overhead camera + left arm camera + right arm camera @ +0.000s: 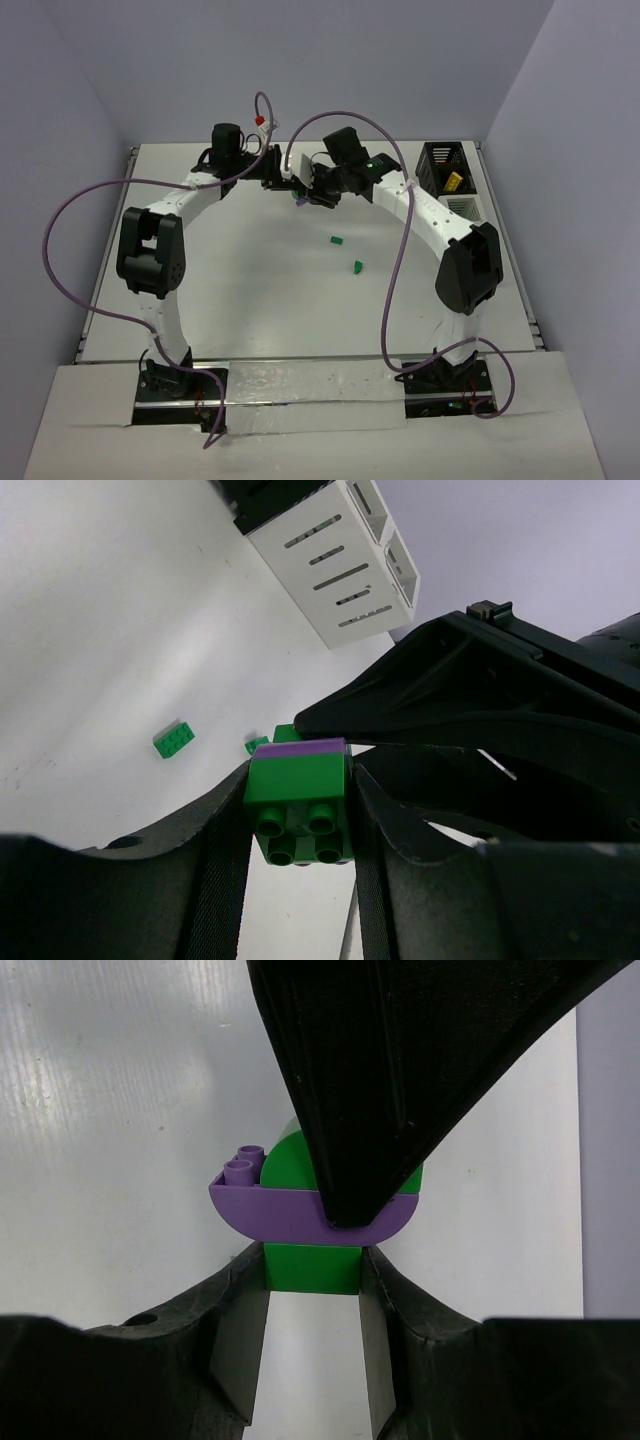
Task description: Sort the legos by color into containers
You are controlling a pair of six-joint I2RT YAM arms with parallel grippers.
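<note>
A small stack of legos, green, purple (290, 1215) and green, hangs between my two grippers above the far middle of the table; it shows as a speck in the top view (299, 200). My left gripper (285, 180) is shut on one green block (298, 795), whose studs face its camera. My right gripper (313, 192) is shut on the other green block (312, 1266), on the opposite side of the rounded purple piece. Two loose green legos (336, 241) (356, 266) lie on the table. The containers (460, 205) stand at the back right.
The black slatted section (444, 165) at the rack's far end holds a yellow piece (453, 181). The white rack also shows in the left wrist view (340, 570). Purple cables loop over both arms. The table's edges run along both sides.
</note>
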